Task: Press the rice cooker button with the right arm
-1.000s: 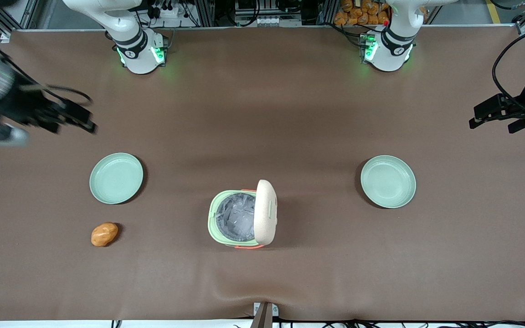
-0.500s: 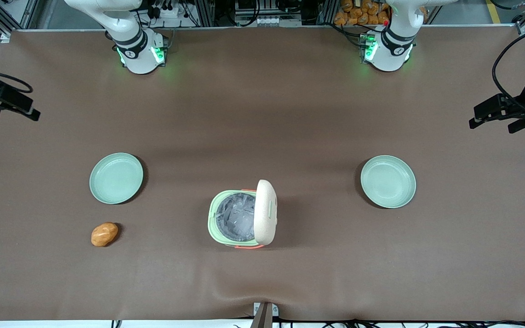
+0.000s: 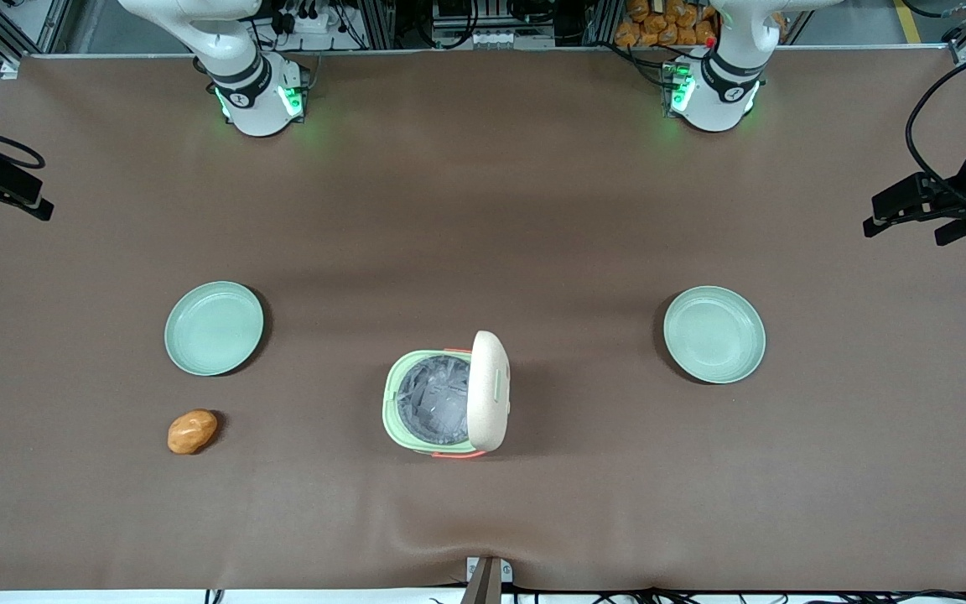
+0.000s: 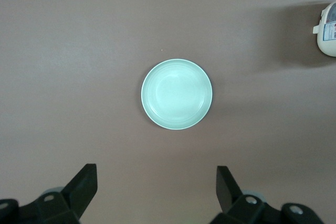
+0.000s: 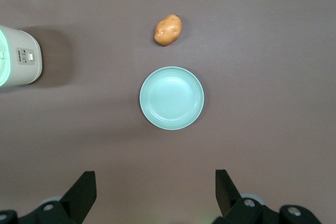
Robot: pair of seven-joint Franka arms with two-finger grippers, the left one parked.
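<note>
The rice cooker (image 3: 416, 403) stands mid-table, nearer the front camera than the two plates. Its cream lid (image 3: 488, 390) stands upright and the grey inner pot (image 3: 434, 400) is exposed. A small pale patch, the button (image 3: 497, 388), shows on the body's cream side. My right gripper (image 3: 22, 197) hovers at the working arm's end of the table, far from the cooker. In the right wrist view the gripper (image 5: 155, 184) is open and empty above bare table, and the cooker (image 5: 18, 56) shows its cream side with printed labels.
One mint-green plate (image 3: 214, 328) lies toward the working arm's end, also under the wrist camera (image 5: 171, 98). An orange-brown potato (image 3: 192, 430) lies nearer the front camera than that plate (image 5: 168, 30). A second plate (image 3: 714, 335) lies toward the parked arm's end (image 4: 177, 94).
My right gripper has drawn back toward the working arm's end of the table and now sits at the table's edge. The cooker's lid stands open throughout.
</note>
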